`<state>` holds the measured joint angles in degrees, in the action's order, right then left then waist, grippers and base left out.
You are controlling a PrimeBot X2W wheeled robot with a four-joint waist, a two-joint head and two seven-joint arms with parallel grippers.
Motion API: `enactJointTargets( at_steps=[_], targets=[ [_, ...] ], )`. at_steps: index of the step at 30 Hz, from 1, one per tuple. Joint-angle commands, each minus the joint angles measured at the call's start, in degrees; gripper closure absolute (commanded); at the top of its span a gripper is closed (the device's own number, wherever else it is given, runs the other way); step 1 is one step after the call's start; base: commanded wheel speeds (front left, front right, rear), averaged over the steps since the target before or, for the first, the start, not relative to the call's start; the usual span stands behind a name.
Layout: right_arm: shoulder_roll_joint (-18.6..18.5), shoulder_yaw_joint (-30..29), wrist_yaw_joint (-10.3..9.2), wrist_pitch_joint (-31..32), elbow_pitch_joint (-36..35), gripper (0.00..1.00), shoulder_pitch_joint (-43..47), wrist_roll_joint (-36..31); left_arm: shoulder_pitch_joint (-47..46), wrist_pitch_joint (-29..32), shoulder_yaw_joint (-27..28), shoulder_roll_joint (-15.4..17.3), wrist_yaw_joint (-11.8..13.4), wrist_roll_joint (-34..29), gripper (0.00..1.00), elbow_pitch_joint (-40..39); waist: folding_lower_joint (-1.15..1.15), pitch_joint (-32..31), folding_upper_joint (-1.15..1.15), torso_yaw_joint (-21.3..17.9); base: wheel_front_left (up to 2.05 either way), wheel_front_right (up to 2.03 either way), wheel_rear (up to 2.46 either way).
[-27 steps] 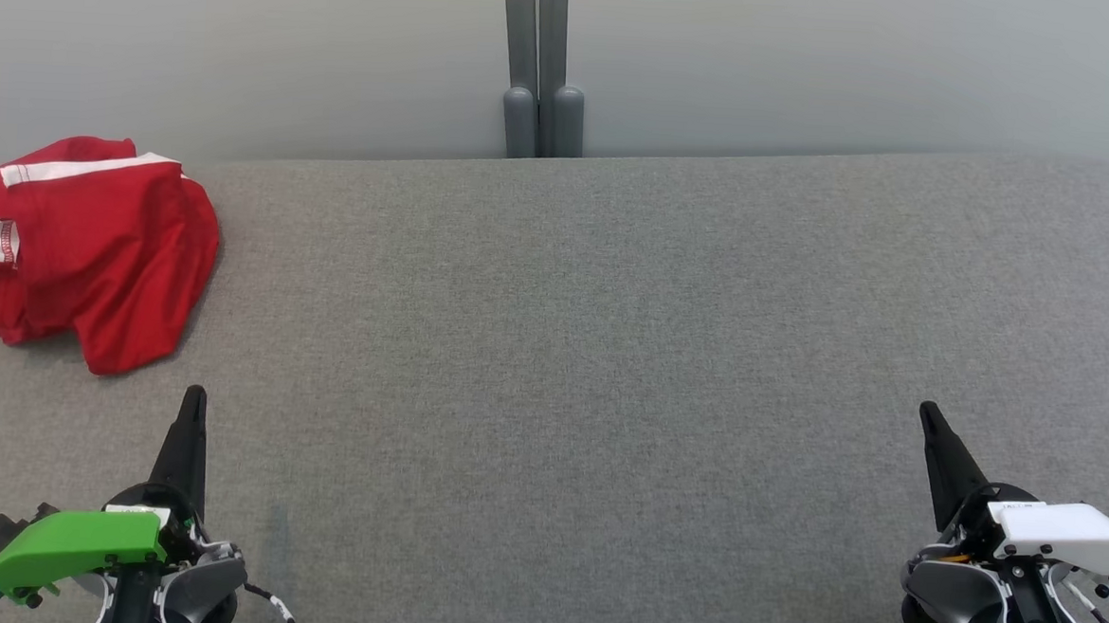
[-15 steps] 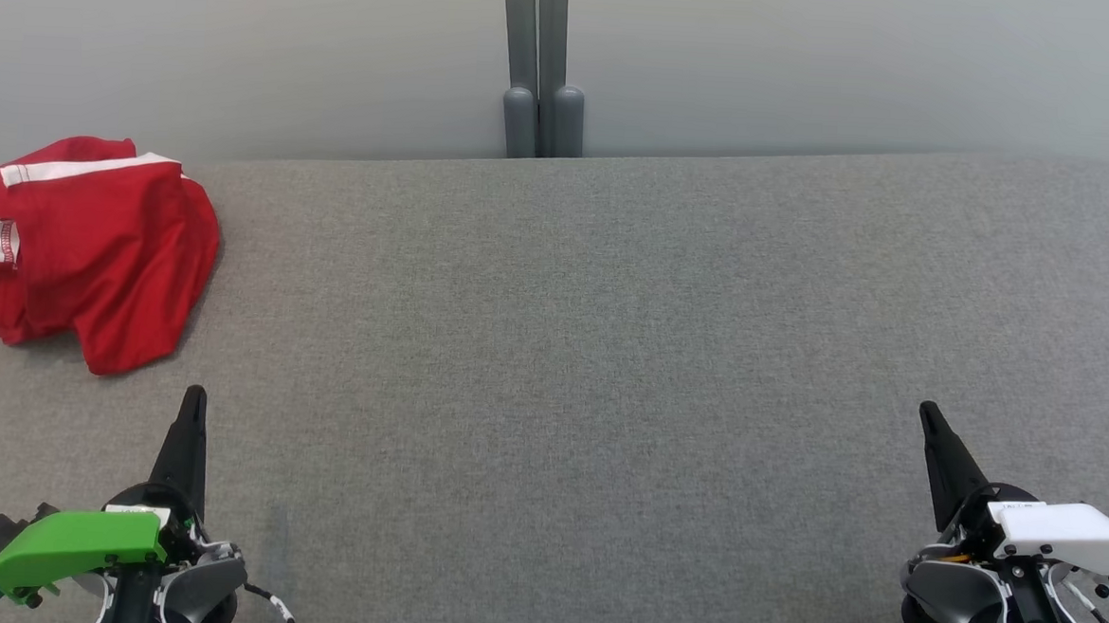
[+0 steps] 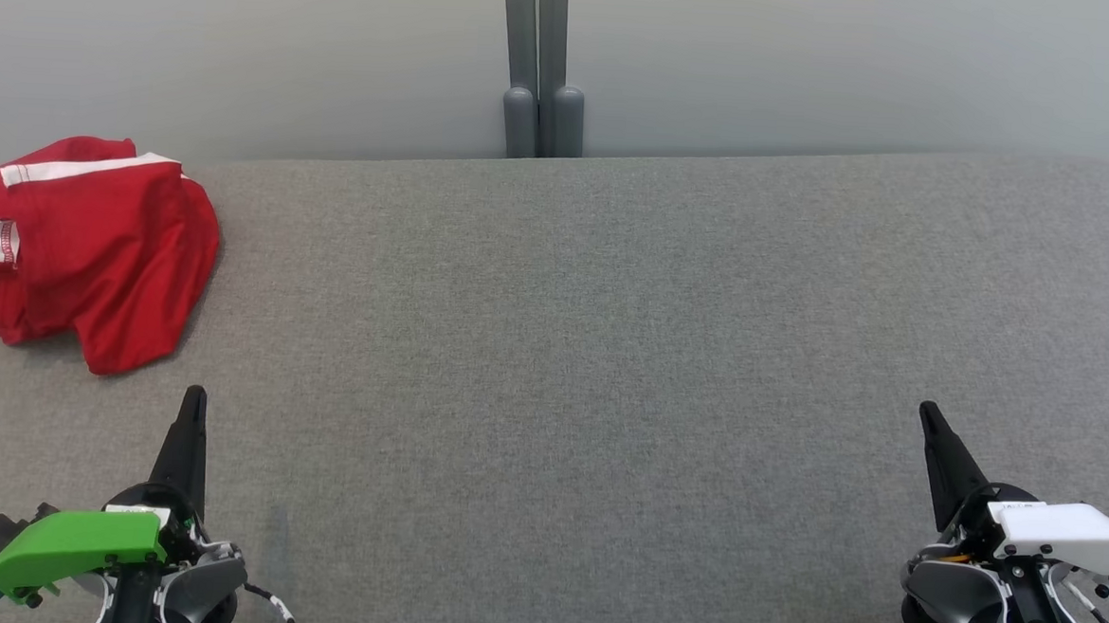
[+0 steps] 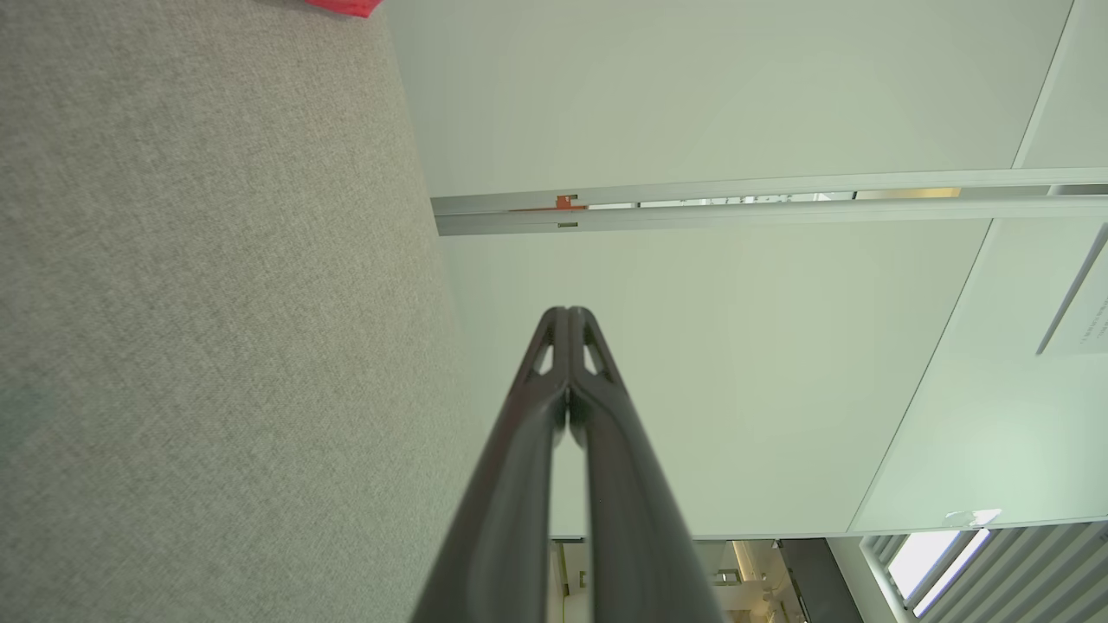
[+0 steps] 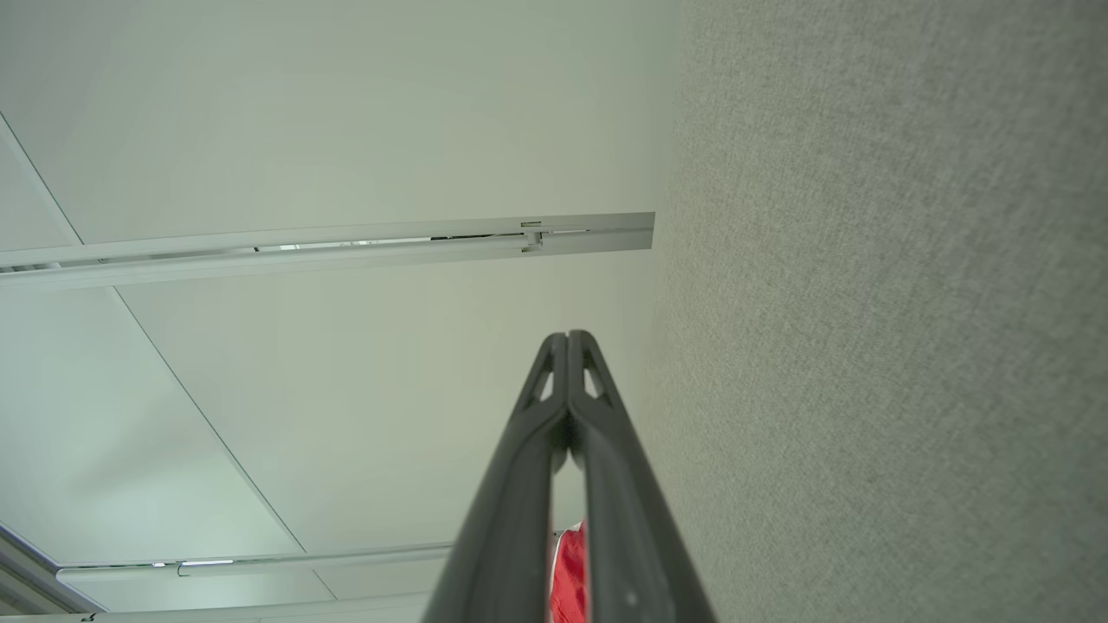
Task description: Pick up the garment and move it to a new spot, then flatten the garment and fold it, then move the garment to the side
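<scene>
Grey fabric-covered table (image 3: 550, 397) ran wide from near to far, a pale wall panel (image 3: 814, 69) behind it. Red garment (image 3: 93, 249) lay bunched on the far-left corner, its left part seemingly spilling past the table's left edge. White band (image 3: 87, 167) sat along its far side, small white label (image 3: 2, 240) at the left.

Left gripper (image 3: 194, 397) sat near-left, fingers pressed together on nothing, tips pointing far, just short of the garment. Right gripper (image 3: 927, 412) sat near-right, well apart from the cloth, fingers likewise closed and empty.

Step in hand, by judgement: the pick-up, not yet begun. The left arm looked the better placed. It would do well to part its fingers before reaching, come down on a raised fold over the table and not the overhang, pinch several layers, then lift clear before carrying toward the middle.
</scene>
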<state>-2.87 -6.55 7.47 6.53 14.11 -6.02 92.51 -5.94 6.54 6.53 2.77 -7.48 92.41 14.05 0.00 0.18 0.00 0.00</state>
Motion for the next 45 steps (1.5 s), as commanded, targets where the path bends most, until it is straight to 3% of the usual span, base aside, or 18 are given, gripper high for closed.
enactJointTargets(
  at_steps=[1, 20, 21, 34, 45],
  targets=[
    [-0.03, 0.02, 0.06, 0.1, -0.29, 1.0, -0.45, -0.33, -0.76, 0.09, 0.09, 0.25, -0.2, -0.09, 1.0, -0.09, 0.0, 0.0, 0.0, 0.0, 0.0, 0.0, 0.0],
    [-0.03, 0.02, 0.06, 0.1, -0.29, 1.0, -0.46, -0.33, -0.76, 0.09, 0.09, 0.26, -0.2, -0.09, 1.0, -0.09, 0.0, 0.0, 0.0, 0.0, 0.0, 0.0, 0.0],
    [0.0, 0.03, 0.0, -0.02, 0.02, 0.0, 0.0, -0.01, 0.01, -0.03, -0.01, 0.0, 0.0, -0.02, 0.0, 0.01, 0.0, 0.0, 0.0, 0.0, 0.0, 0.0, 0.0],
    [0.44, 2.66, -0.01, -2.72, 1.57, 0.0, 1.57, -0.9, 2.44, -2.72, -1.96, -0.33, 0.38, -2.0, 0.0, 0.2, 0.0, 0.01, 0.0, -0.01, 0.0, 0.0, 0.0],
    [0.33, 3.77, 0.0, -5.86, 0.09, 0.0, 1.3, -7.46, 2.8, -5.85, -3.78, -0.23, 1.94, -10.68, 0.0, -3.65, 0.0, 0.07, 0.0, -0.01, 0.0, 0.0, 0.0]
  ],
)
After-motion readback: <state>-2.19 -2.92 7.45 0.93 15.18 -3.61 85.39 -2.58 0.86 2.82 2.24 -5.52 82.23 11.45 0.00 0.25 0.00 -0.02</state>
